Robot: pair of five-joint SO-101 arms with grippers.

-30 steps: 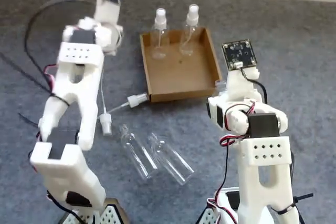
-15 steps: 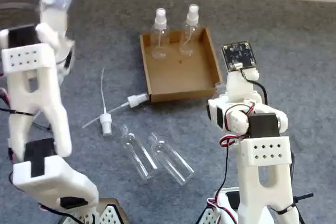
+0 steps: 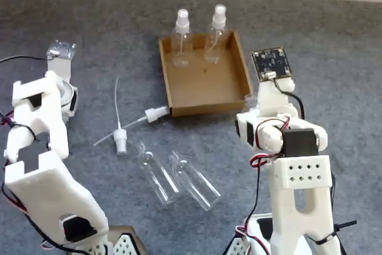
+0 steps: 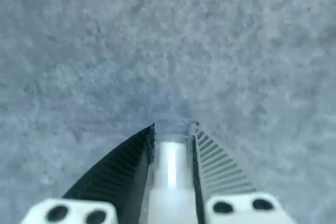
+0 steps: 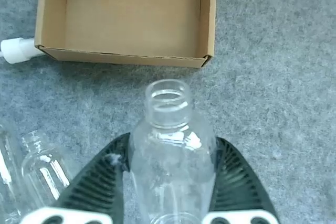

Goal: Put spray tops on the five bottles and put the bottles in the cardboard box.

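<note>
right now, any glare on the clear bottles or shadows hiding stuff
High view: soft, even light, small glints on both lying bottles, nothing hidden. Right wrist view: bright streaks across the held bottle, and a thin shadow under the front wall of the cardboard box. Left wrist view: one bright stripe down the white spray top, and a darker patch on the carpet just past it.

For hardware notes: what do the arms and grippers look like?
The left arm and right arm are white blocky links with black servos and panels of small holes. Red and black wires loop at the joints. The left gripper and right gripper have dark ribbed fingers. A black circuit board tops the right wrist.
</note>
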